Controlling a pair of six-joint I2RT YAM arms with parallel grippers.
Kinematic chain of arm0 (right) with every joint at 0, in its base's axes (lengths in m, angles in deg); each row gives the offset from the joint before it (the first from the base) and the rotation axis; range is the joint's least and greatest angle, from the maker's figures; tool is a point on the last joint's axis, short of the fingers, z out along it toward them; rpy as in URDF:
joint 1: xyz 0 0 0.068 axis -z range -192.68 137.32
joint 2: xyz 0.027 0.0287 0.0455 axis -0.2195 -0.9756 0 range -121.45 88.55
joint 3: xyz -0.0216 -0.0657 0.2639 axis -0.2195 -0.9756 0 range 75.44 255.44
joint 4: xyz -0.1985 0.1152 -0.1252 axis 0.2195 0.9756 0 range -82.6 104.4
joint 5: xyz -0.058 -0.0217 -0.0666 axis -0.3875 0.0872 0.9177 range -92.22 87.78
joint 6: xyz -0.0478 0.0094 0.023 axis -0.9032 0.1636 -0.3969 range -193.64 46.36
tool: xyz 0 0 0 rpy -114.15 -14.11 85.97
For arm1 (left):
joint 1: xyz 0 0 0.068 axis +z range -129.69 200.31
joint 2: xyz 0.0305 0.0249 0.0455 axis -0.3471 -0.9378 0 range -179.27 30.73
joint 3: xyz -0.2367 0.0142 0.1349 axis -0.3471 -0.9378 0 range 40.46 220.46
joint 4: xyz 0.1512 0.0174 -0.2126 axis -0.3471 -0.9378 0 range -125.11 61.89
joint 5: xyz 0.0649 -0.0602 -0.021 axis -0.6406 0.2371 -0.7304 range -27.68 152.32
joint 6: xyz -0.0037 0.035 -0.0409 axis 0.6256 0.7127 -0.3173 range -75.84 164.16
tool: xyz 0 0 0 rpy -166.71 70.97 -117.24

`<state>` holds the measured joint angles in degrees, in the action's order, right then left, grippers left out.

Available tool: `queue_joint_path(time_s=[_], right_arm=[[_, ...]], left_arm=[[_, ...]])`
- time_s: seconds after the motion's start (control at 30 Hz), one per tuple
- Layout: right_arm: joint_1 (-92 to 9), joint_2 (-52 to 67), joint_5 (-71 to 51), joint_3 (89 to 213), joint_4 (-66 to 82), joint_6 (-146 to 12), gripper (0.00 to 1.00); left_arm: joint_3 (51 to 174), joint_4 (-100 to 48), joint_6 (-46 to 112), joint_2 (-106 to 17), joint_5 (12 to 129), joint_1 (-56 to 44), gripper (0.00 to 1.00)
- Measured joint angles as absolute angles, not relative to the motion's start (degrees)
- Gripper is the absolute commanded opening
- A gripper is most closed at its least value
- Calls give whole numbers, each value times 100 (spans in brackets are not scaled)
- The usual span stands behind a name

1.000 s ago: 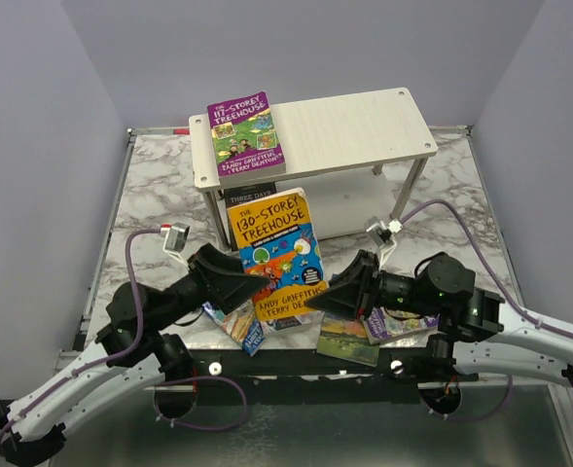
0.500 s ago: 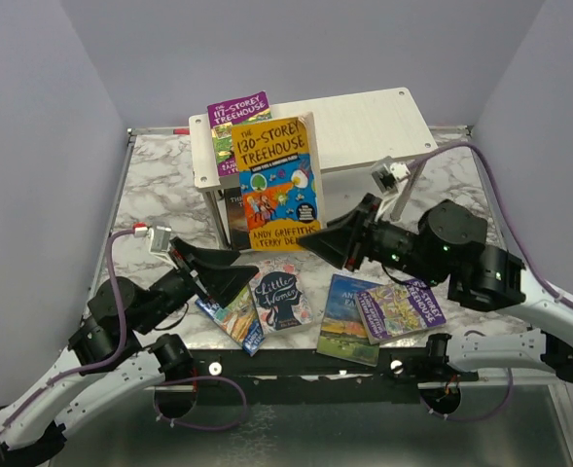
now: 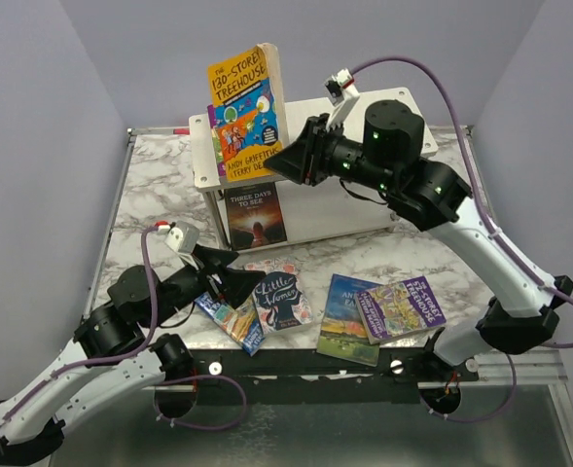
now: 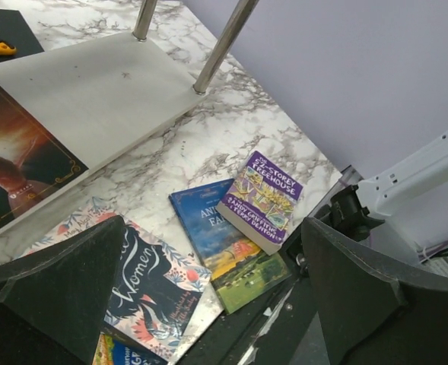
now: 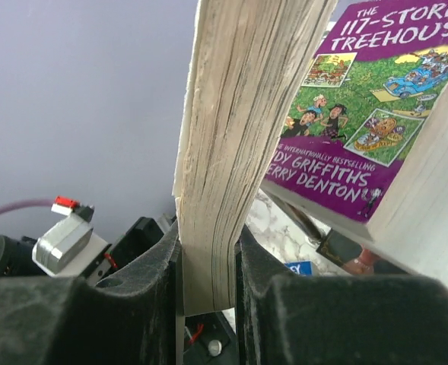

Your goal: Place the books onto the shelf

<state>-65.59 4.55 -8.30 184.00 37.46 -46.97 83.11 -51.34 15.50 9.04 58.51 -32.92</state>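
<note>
The left gripper (image 3: 230, 276) is hovering with its jaws spread wide and holding nothing, well above the Little Women paperback (image 3: 282, 298) lying flat on the marble table (image 3: 160, 185). Higher up, the orange 130-Storey Treehouse book (image 3: 244, 109) is standing upright over the left end of the shelf (image 3: 364, 122), beside the purple 117-Storey Treehouse (image 5: 360, 99) lying there. The right gripper (image 3: 276, 167) is pinching the orange book's lower page edge from the right, jaws clamped narrowly on it. Animal Farm (image 3: 344, 313) is lying on the table farther right.
</note>
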Motion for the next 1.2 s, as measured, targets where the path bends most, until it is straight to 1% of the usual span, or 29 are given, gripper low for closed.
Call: queue_joint_path(time_s=[0.2, 0.5, 0.83, 1.2], right_arm=[[-5881, -175, -2094, 18804, 3698, -4028, 1], [-5254, -612, -3479, 18854, 3307, -2889, 1], [-4976, -1001, -4207, 18854, 2594, -1875, 1], [-4924, -1104, -4257, 18281, 2122, -1210, 3]], left_arm=[[8270, -5153, 1845, 871, 5888, -3292, 99], [7872, -5186, 1974, 902, 5910, -3292, 99], [7850, -5182, 2002, 908, 5932, -3292, 99], [7846, -5182, 2002, 965, 5932, -3292, 99]])
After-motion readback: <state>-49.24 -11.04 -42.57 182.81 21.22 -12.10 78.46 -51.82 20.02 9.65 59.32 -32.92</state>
